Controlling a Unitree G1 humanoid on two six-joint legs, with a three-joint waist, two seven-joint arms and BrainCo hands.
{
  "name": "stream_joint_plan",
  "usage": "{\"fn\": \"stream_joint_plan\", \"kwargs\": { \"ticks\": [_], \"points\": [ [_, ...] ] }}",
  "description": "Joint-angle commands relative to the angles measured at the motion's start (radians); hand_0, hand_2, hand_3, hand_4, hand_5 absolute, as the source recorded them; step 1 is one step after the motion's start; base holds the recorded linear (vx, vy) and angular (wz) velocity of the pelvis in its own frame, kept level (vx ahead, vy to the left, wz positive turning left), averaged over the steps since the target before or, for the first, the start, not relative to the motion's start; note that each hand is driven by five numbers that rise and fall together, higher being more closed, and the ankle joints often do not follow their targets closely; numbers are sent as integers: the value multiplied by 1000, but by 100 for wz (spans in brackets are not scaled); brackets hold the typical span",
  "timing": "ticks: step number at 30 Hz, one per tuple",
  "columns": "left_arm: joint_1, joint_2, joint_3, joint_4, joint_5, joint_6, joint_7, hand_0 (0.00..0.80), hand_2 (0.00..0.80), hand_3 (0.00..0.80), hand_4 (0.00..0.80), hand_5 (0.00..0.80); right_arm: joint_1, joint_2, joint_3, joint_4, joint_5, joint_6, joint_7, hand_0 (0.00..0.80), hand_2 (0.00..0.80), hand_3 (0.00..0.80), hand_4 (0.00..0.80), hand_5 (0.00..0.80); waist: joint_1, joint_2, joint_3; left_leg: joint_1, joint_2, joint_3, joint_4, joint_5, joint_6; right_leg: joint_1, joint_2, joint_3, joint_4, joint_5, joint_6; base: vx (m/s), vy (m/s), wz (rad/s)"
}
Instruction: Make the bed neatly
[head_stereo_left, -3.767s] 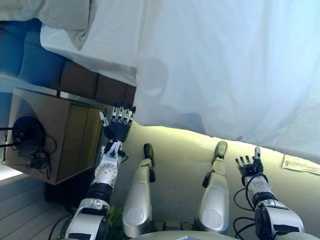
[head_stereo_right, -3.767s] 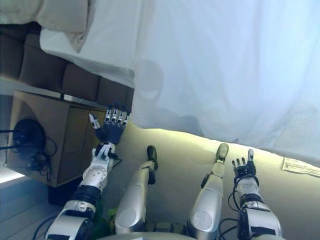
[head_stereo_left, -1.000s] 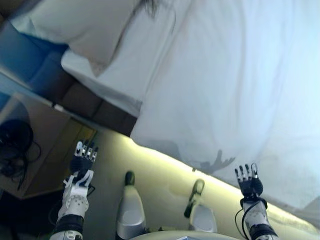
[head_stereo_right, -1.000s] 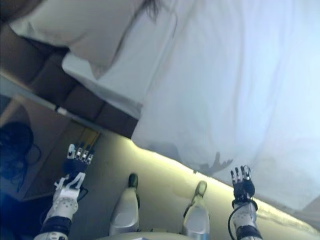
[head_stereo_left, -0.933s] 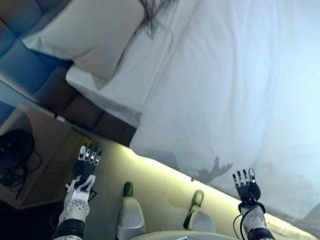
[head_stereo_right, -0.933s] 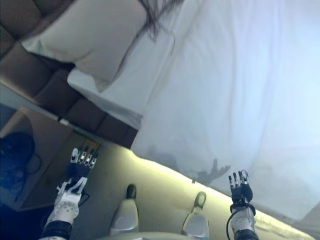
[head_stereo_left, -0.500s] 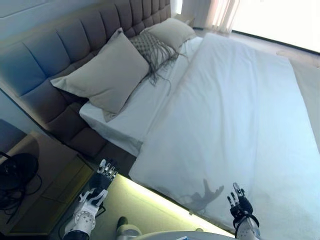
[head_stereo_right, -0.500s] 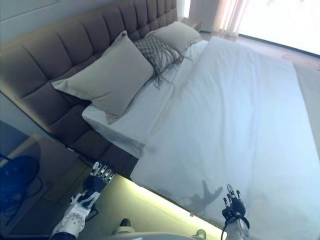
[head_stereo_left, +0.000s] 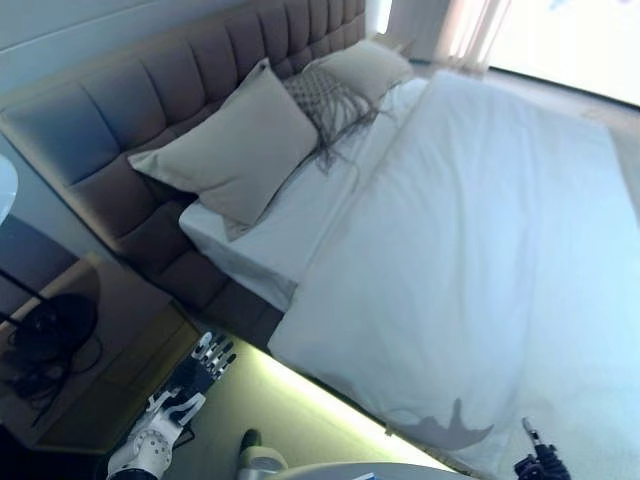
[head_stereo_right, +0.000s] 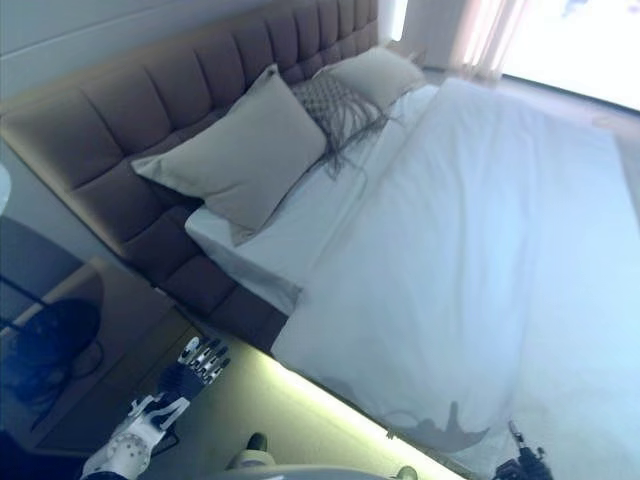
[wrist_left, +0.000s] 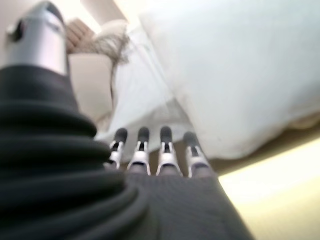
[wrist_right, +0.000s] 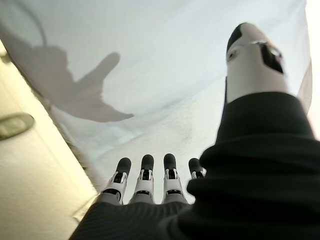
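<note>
both hands hang empty beside the white duvet (head_stereo_left: 470, 250), the landmark for all that follows. the left hand (head_stereo_left: 200, 365) hovers over the floor just off the duvet's near head-end corner, fingers straight and relaxed, touching nothing; its wrist view shows the fingertips (wrist_left: 142, 136) lined up short of the overhanging cloth. the right hand (head_stereo_left: 540, 465) barely shows at the duvet's near edge further toward the foot, and its own wrist view has the fingers (wrist_right: 145, 165) straight and spread with the cloth hanging just past them, apart from it.

the duvet lies spread over most of the bed, its near edge draped over the side, its top edge stopping short of the pillows so a strip of white fitted sheet (head_stereo_left: 290, 225) shows. it looks soft, limp and fairly light, likely to bunch and drag rather than slide as one piece, so the hem at the near corner and along the overhanging edge seem the best places to pinch.

beyond the duvet's top edge, a large beige pillow (head_stereo_left: 235, 150) leans on the padded grey-brown headboard (head_stereo_left: 120, 110); further along lie a fringed grey cushion (head_stereo_left: 325, 95) and a second beige pillow (head_stereo_left: 360, 65).
</note>
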Motion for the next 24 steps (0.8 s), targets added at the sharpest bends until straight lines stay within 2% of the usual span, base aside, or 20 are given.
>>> {"fn": "stream_joint_plan", "kwargs": {
  "ticks": [1, 7, 10, 16, 24],
  "points": [
    [-110, 10, -15, -12, -60, -14, -13, 0, 0, 0, 0, 0, -82, -38, -52, -12, 67, -14, 35, 0, 0, 0, 0, 0, 55, 17, 37, -24, -24, 3, 18, -4, 73, 58, -56, 0, 58, -13, 51, 61, 29, 12],
    [-73, -3, -80, 4, 148, -113, 4, 0, 0, 0, 0, 0, -25, 45, -9, -117, 67, -89, 106, 0, 0, 0, 0, 0, 18, 5, -14, 34, -36, 27, -15, -4, 86, 83, -56, 3, 54, -10, 51, 37, 60, 8],
    [-46, -21, -60, -13, 121, -105, -11, 0, 0, 0, 0, 0, 6, 82, 36, -207, -1, -99, 108, 0, 0, 0, 0, 0, -10, 0, -32, 67, -37, 53, -20, -11, 95, 84, -51, 20, 47, -6, 50, 22, 62, -7],
    [5, -35, -37, -42, 128, -147, 4, 0, 0, 0, 0, 0, 67, 145, 117, -415, -23, -74, 60, 0, 0, 0, 0, 0, -54, -14, -53, 108, -25, 97, -19, -10, 100, 83, -37, 58, 54, -11, 40, 21, 15, -22],
    [4, -58, -19, -36, 105, -142, 26, 0, 0, 0, 0, 0, 94, 169, 130, -449, 2, -73, 60, 0, 0, 0, 0, 0, -66, -17, -65, 115, -18, 105, -12, -12, 98, 86, -27, 65, 55, -18, 32, 5, 3, -10]
  ]
}}
